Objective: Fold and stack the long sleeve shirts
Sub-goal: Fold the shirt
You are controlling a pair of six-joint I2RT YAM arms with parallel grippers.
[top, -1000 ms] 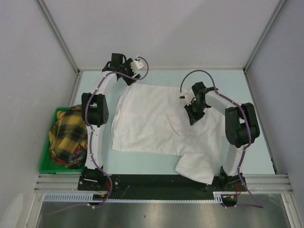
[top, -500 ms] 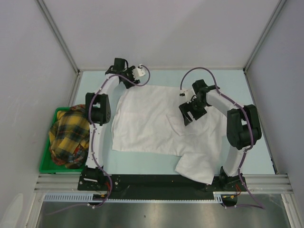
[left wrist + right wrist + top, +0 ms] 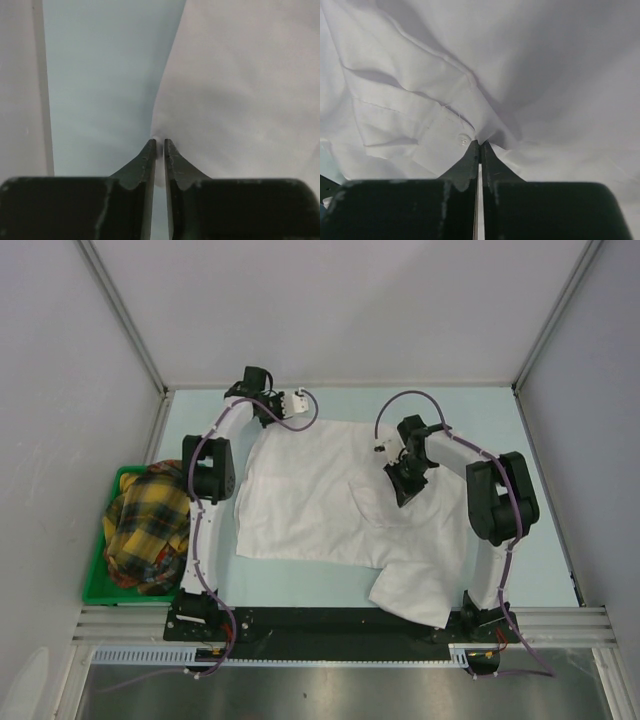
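Observation:
One white long sleeve shirt (image 3: 320, 490) lies spread on the pale table, with a sleeve trailing to the near right (image 3: 420, 590). My left gripper (image 3: 272, 420) is at the shirt's far left corner. In the left wrist view it (image 3: 160, 142) is shut on the shirt's edge (image 3: 240, 90), with white cloth pinched between the tips. My right gripper (image 3: 402, 496) is over the shirt's right middle. Seen from the right wrist, it (image 3: 480, 144) is shut on a puckered fold of shirt (image 3: 545, 75) beside a buttoned cuff (image 3: 405, 120).
A green bin (image 3: 98, 575) holding a yellow plaid cloth (image 3: 145, 525) stands off the table's left edge. Bare pale table (image 3: 100, 75) shows left of the shirt. Grey walls enclose the back and both sides.
The left gripper has closed onto the shirt's far left edge. The right gripper opened, shifted slightly and closed again on the cloth near the cuff.

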